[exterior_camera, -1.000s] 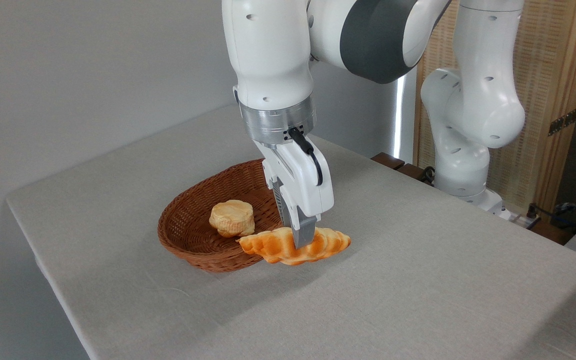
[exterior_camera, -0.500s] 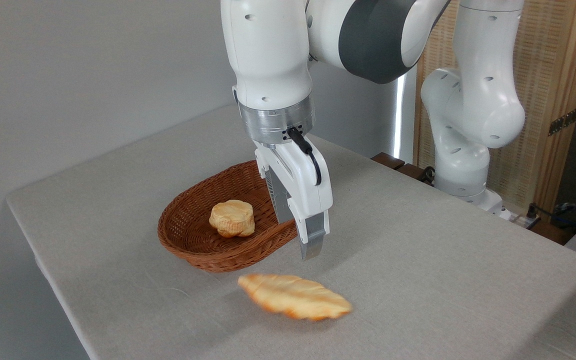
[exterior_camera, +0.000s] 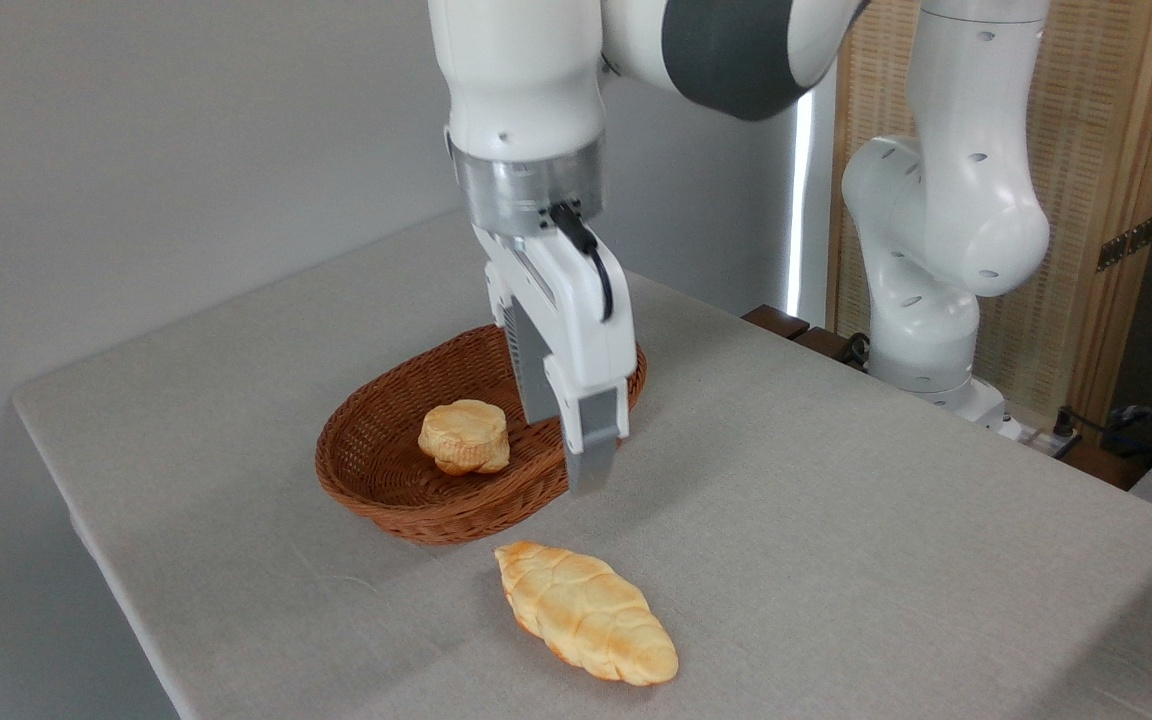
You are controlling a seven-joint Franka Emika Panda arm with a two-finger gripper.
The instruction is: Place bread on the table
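The bread point(exterior_camera: 586, 612), a golden-orange ridged loaf with pointed ends, lies flat on the grey-beige table point(exterior_camera: 836, 520), in front of the wicker basket and clear of it. My gripper point(exterior_camera: 564, 455) hangs open above and behind the loaf, over the basket's near-right rim, with nothing between its fingers. The near finger point(exterior_camera: 588, 455) is in plain sight; the far one is partly hidden behind it.
The brown oval wicker basket point(exterior_camera: 406, 515) holds a small round pale bun point(exterior_camera: 464, 436). A second white arm point(exterior_camera: 921, 340) stands at the table's back right, with a wooden screen point(exterior_camera: 1086, 200) behind it. Cables point(exterior_camera: 1151, 425) lie at the far right edge.
The gripper opened and the bread fell from it onto the table, settling in front of the basket. The gripper then rose and shifted slightly left.
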